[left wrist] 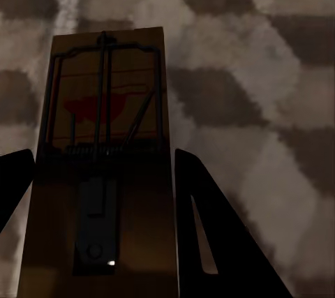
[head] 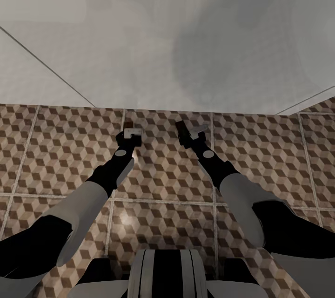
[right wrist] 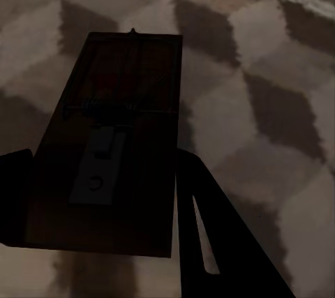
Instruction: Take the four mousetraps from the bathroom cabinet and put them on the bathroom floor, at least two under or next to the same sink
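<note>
Left gripper point(head: 130, 133), centre-left of the head frame: closed on a mousetrap point(left wrist: 105, 151), dark fingers point(left wrist: 209, 242) pressed along both long edges of the tan board, wire bar and red patch facing the left wrist camera. Held low over the bathroom floor point(head: 56, 149), cube-patterned tiles blurred close behind the board; contact with the tiles impossible to tell.

Right gripper point(head: 191, 131), just right of centre: likewise clamped on a second mousetrap point(right wrist: 112, 144), board darker in shadow, slightly skewed against the tile pattern in the right wrist frame.

White wall point(head: 163, 32) filling the upper half of the head frame, meeting the tiles just beyond both grippers.

Judged step: setting both traps down. Best done by lowering until each board lies flat on the tiles, then opening gently and lifting straight away, keeping fingers off the wire. No sink identifiable here; worth confirming one stands close before releasing.
</note>
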Robot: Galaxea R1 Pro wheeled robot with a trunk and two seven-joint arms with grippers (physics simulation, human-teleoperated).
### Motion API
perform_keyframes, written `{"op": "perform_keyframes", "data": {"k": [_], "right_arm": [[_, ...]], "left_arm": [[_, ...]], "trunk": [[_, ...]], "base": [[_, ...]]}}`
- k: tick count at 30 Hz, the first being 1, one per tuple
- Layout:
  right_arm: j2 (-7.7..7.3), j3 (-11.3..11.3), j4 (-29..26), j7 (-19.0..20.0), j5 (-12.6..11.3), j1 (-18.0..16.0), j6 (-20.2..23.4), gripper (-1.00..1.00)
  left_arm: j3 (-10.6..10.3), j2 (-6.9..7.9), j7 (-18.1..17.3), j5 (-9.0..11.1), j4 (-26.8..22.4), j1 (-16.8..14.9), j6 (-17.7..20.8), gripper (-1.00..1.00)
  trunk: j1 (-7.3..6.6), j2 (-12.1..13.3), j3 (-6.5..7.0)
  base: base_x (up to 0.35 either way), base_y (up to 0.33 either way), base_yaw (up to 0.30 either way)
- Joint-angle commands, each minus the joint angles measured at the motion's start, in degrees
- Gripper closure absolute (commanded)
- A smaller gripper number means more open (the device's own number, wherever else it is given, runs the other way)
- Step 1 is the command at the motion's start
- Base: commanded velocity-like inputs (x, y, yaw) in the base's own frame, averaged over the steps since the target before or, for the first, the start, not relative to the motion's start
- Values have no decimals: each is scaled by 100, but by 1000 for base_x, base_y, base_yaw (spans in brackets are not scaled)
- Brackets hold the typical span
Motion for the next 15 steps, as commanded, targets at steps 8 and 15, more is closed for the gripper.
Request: {"op": "perform_keyframes", "data": {"k": [8,15], "right_arm": [[-5,9,9,7,0,-3,-14,100],[-10,9,21,7,0,-3,-14,100]], "left_arm": [[-48,6,40,57,43,-3,-14,100],[-49,6,36,57,68,-4,-11,100]], "trunk": [[-1,-1,-2],[-1,-1,-2]], "base": [[0,0,0],[0,0,0]]}}
